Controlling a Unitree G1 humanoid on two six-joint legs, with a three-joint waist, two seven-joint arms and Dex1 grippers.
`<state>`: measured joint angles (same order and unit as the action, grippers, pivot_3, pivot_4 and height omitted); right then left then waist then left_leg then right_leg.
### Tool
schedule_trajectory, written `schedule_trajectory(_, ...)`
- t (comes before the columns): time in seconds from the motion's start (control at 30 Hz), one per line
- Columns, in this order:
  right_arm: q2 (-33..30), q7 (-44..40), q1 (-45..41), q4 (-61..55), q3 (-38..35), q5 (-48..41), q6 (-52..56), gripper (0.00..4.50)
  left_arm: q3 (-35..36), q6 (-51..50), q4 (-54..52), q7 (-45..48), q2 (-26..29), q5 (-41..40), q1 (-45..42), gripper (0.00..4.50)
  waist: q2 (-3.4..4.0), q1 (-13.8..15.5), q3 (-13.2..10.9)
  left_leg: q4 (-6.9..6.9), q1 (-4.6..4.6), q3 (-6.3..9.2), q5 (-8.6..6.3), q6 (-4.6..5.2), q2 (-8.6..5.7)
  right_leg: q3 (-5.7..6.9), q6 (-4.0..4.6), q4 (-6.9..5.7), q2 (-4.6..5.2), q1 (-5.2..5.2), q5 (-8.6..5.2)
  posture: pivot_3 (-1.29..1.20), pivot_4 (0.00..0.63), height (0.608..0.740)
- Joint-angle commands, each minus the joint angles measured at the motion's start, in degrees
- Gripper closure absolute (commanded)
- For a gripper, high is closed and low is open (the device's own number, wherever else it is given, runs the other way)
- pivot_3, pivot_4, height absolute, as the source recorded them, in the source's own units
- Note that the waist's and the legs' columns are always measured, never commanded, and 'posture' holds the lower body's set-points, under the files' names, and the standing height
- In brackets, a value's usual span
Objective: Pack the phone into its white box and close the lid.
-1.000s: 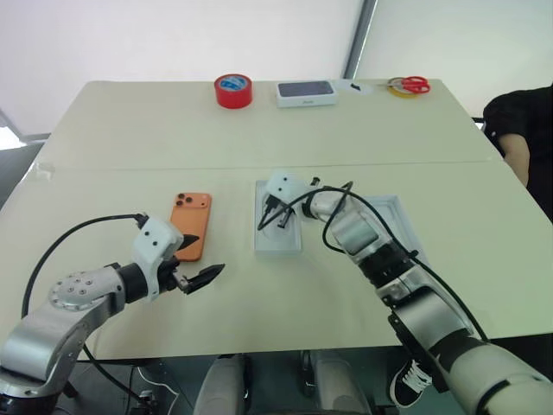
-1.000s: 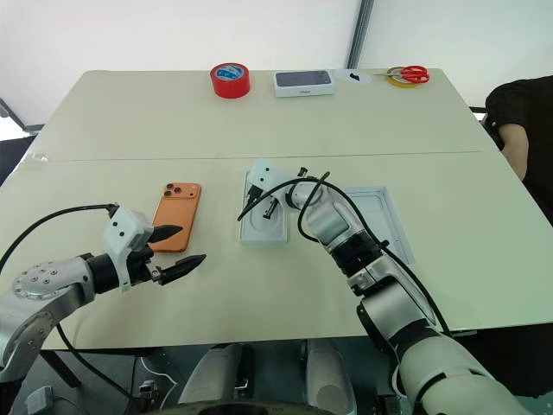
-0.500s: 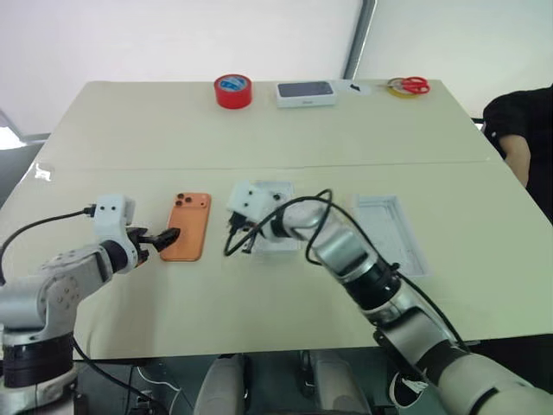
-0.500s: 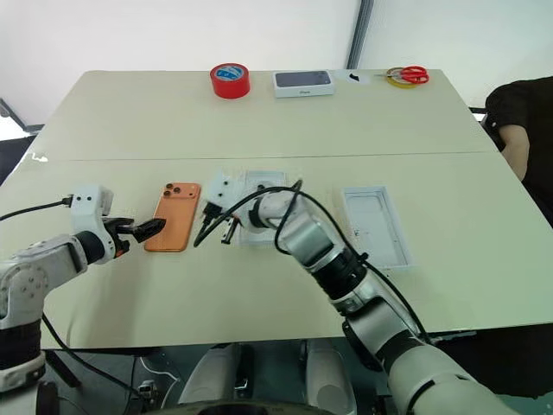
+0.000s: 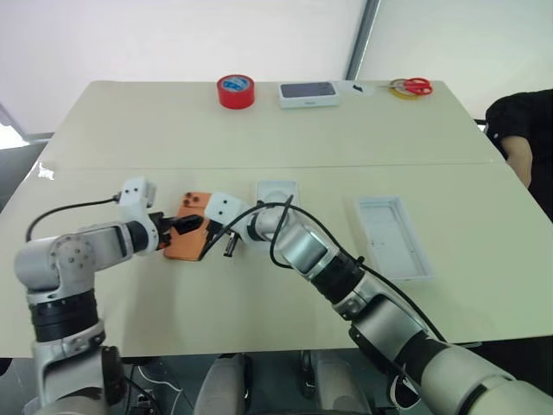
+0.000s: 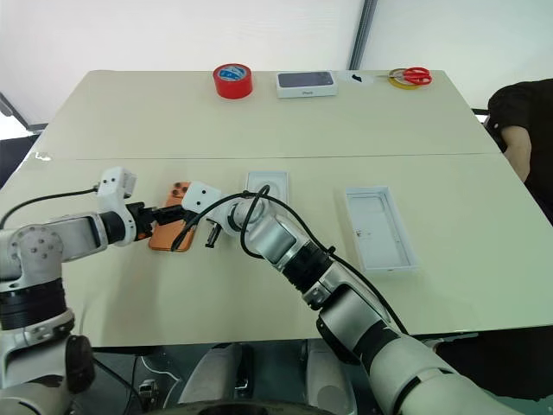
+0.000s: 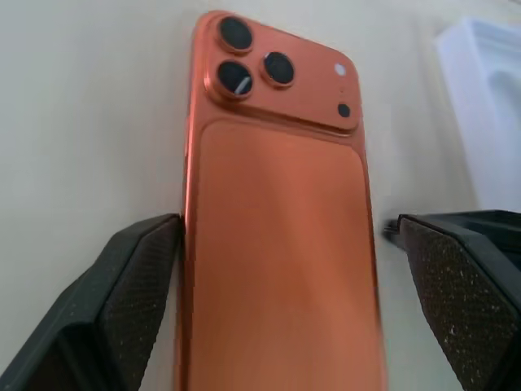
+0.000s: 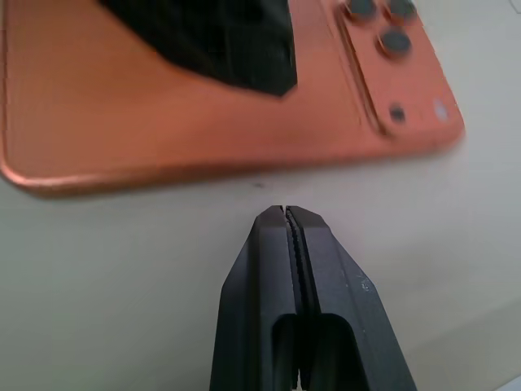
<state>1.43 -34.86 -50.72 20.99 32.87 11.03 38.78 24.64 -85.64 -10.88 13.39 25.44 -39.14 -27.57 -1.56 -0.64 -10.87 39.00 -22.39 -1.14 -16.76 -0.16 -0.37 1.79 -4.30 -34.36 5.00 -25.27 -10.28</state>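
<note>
Orange phone [image 7: 277,244] lies back-up, 3 lenses showing, no legible writing; left gripper [image 7: 281,269] straddles it wide, right gripper [image 8: 286,213] pinched closed beside it.

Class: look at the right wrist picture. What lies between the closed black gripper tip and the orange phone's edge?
Only bare cream table separates the shut right gripper from the slim orange phone.
</note>
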Motion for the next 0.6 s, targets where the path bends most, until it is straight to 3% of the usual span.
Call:
schedule_trajectory(0.03,-0.6,-0.5,-1.0,-1.1,-1.0,0.2,-1.1,4.47,1.5,-5.5,-2.0,0.4,-4.3,-2.4,-0.4,0.0,0.0,0.0,0.0,0.0,0.0,0.0,0.0,0.0,-0.02,0.0,0.0,0.0,0.01,0.0,0.0,0.0,0.15,0.732)
schedule_trajectory(0.23,-1.8,-2.0,-0.3,-2.4,-1.2,-0.2,-1.5,4.47,3.6,-6.9,-4.1,-0.6,-8.0,-4.6,-0.8,0.0,0.0,0.0,0.0,0.01,0.01,0.03,0.0,0.0,-0.04,0.02,0.0,0.01,0.02,0.05,0.0,0.0,0.15,0.732)
schedule_trajectory(0.6,-2.2,-2.9,1.5,-3.9,-0.3,0.7,-1.5,4.47,9.1,-6.9,-0.1,-1.7,-7.7,-7.6,-3.7,0.0,0.0,-0.1,0.0,0.0,0.01,0.04,0.0,0.0,-0.03,0.03,0.0,0.01,0.01,0.02,0.0,0.0,0.15,0.732)
